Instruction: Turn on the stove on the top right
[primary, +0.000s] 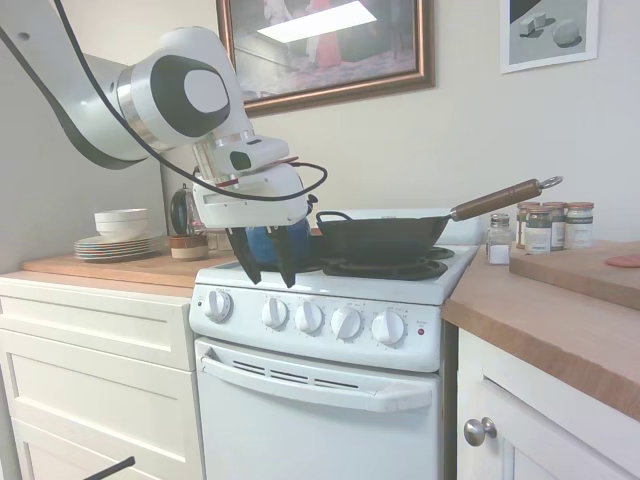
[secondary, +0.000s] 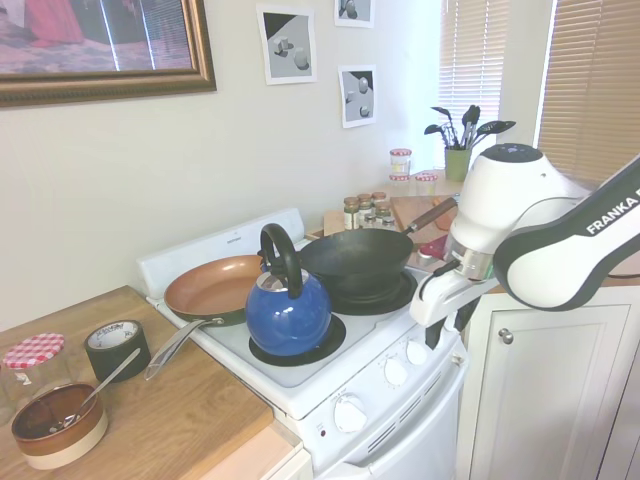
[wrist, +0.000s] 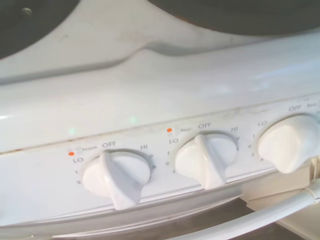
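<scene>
The white stove (primary: 330, 285) stands between two wooden-topped counters, with a row of five round white knobs (primary: 309, 317) and a small red light (primary: 421, 329) on its front panel. My gripper (primary: 265, 265) hangs open just above the front edge, over the second and third knobs from the left, holding nothing. From the other side the gripper (secondary: 450, 325) sits above the knobs (secondary: 417, 351) near the stove's right corner. The wrist view shows three knobs (wrist: 205, 157) close up, pointers toward OFF, the labels reading Front and Rear.
A black wok (primary: 380, 235) sits on a front burner, a blue kettle (secondary: 288, 310) on a front one, a copper pan (secondary: 213, 288) behind it. Stacked plates (primary: 120, 240) stand on the left counter, spice jars (primary: 540, 228) and a cutting board (primary: 580, 270) on the right.
</scene>
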